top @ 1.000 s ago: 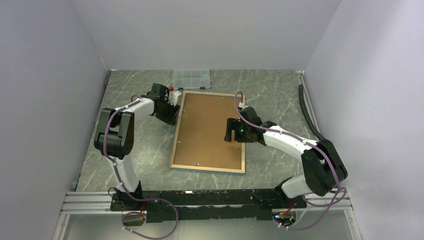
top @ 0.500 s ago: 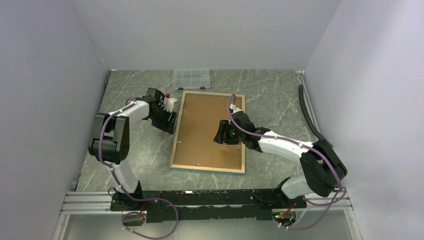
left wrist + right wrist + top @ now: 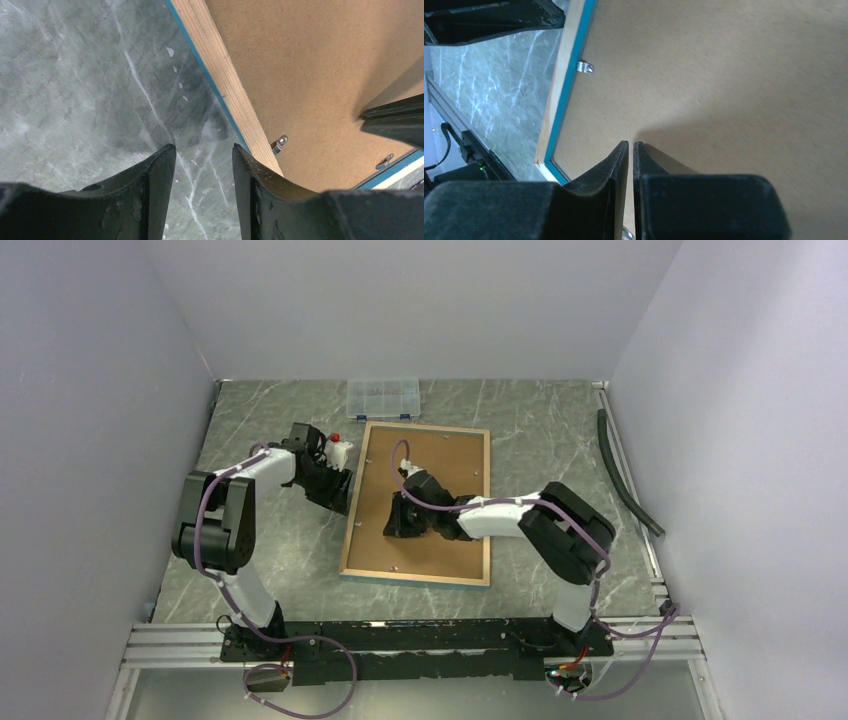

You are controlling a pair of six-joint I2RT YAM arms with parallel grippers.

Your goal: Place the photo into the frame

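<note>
Backing board, plain brown, fills the frame, which lies face down on the table with its wood-coloured back upward. Only a thin blue line of its front shows along the rim in the wrist views. The photo is not visible in any view; whether it lies under the board cannot be told. The left gripper hangs over bare table just beside the frame's left rim, fingers apart and holding nothing. The right gripper is over the board near that same rim, its fingers drawn almost together with nothing between them; whether the tips touch the board is unclear. Small metal clips sit at the rim, too small to read their position.
</note>
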